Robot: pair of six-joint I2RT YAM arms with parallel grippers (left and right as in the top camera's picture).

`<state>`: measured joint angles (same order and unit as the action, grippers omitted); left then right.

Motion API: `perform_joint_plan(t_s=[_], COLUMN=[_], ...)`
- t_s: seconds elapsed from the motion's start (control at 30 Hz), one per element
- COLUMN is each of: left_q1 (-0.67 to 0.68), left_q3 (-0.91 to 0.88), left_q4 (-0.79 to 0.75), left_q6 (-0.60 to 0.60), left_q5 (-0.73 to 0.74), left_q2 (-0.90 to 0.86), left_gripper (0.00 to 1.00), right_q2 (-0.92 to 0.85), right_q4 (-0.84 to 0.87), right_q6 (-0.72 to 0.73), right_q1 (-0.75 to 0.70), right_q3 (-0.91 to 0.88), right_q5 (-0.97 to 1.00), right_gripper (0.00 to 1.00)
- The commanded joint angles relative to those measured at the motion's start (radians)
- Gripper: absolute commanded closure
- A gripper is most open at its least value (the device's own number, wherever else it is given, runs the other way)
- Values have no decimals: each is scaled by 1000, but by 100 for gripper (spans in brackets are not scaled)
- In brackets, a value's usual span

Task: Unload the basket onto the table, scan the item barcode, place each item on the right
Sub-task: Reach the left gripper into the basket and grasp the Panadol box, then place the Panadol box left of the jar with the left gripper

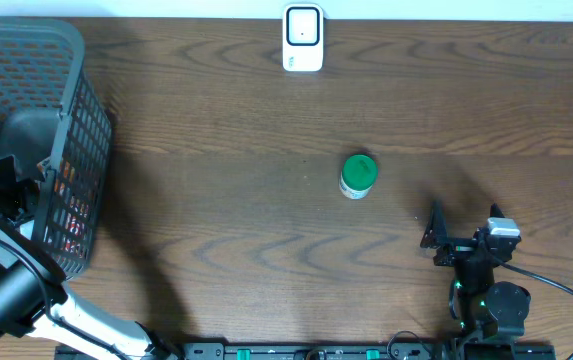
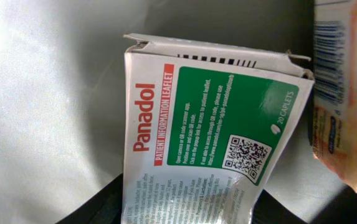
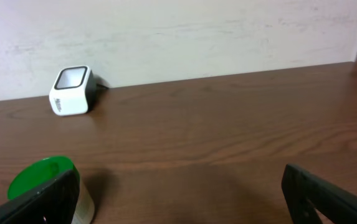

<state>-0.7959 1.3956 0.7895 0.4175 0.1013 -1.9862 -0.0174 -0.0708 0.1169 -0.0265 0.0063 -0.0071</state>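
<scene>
Panadol box [image 2: 197, 143] lies between the left hand's [image 2: 190, 208] fingers, though whether clenched I cannot tell.

Right arm [image 1: 506, 305]: my black housing, small green lights.
Wrist block [image 1: 503, 231]: my pale grey-white cap.
Cable [image 1: 566, 288]: mine, thin, black.
Left arm [image 1: 11, 295]: my black tube, white link below.
Right fingers [image 3: 328, 199]: mine, matte black, flat, angular.
</scene>
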Motion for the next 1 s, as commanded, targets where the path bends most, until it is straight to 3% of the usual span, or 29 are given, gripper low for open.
perform_joint_plan(t_s=[0.0, 0.3, 0.53, 0.67, 0.8, 0.97], left_q1=[11, 25, 25, 25, 25, 26], left_q3=[-3, 24, 28, 30, 30, 30], left_q4=[47, 81, 77, 53, 27, -23], left_q6=[-51, -129, -224, -295, -376, -490], left_q5=[-31, -29, -23, 56, 230, 662], left_q2=[-41, 175, 446, 620, 783, 927], left_gripper=[52, 52, 52, 51, 52, 51], right_q2=[5, 5, 5, 5, 5, 5], right_q4=[-4, -4, -4, -4, -4, -4], right_q6=[-13, -13, -13, -13, -13, -13], right_q1=[8, 8, 8, 8, 8, 8], right_q3=[-1, -1, -1, -1, -1, -1], right_q5=[2, 2, 2, 2, 2, 2], right_gripper=[1, 1, 1, 1, 1, 1])
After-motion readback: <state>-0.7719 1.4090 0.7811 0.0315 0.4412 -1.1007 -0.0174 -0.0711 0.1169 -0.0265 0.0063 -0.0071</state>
